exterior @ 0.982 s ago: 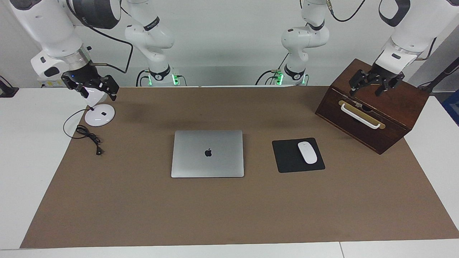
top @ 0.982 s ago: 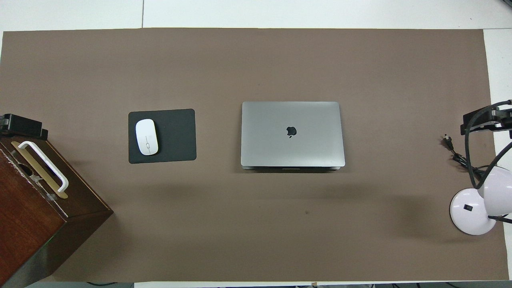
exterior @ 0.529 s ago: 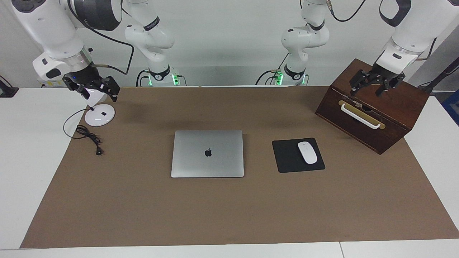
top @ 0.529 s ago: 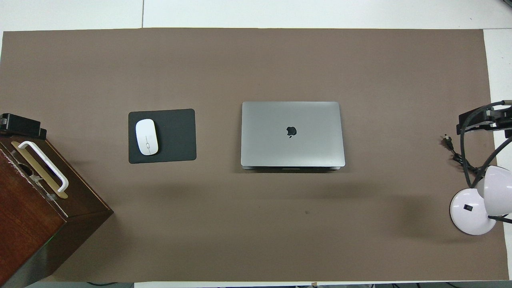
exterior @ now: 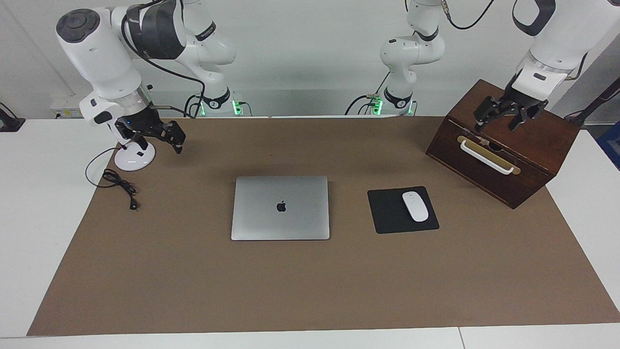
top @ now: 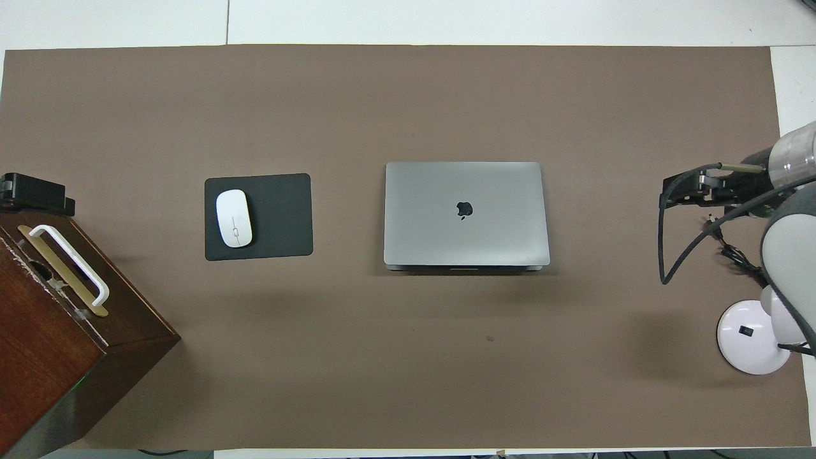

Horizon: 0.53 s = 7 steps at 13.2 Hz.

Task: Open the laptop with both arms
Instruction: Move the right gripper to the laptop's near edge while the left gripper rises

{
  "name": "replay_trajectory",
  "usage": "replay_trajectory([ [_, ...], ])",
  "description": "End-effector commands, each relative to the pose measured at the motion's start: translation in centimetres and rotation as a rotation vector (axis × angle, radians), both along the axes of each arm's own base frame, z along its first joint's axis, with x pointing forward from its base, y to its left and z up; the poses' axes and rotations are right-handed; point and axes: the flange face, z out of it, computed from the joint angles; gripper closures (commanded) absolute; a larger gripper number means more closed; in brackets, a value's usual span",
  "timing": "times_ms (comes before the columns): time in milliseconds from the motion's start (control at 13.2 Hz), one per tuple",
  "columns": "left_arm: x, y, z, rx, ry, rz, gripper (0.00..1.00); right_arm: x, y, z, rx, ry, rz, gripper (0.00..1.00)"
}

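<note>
**Mid-frame: laptop shut, both grippers wide and well away**

Centre of the facing view holds the laptop (exterior: pixel 280 207), lying flat on the brown mat (exterior: pixel 310 286) with its lid down and logo up, squared to the table edges. That probably gives each arm an even reach from its own end.

Beside it lies a white mouse (exterior: pixel 415 206) on a black mouse pad (exterior: pixel 387 215), apart from the laptop.

The right gripper (exterior: pixel 160 141) hangs in the upper part of the frame over the mat, just beside a white lamp base (exterior: pixel 134 157), fingertips apart and empty.

The left gripper (exterior: pixel 501 121) hangs over the top of the wooden box (exterior: pixel 528 150), jaws spread, holding nothing.

Neither touches the laptop, so opening has not yet begun. One gripper will likely steady the base while the other lifts the lid.
</note>
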Motion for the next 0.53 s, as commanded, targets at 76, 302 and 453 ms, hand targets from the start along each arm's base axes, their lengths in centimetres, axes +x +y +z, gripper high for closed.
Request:
replay_trajectory([
  [76, 0.0, -0.1, -0.2, 0.006, -0.013, 0.018, 0.32, -0.9, 3.4, -2.6, 0.060, -0.050, -0.125, 0.00],
  [302, 0.4, -0.3, -0.2, 0.006, -0.035, 0.021, 1.00, -1.2, 5.5, -4.9, 0.125, -0.028, -0.225, 0.01],
  [453, 0.6, -0.4, -0.1, 0.004, -0.049, 0.022, 1.00, -1.4, 7.1, -6.2, 0.167, -0.017, -0.325, 0.01],
])
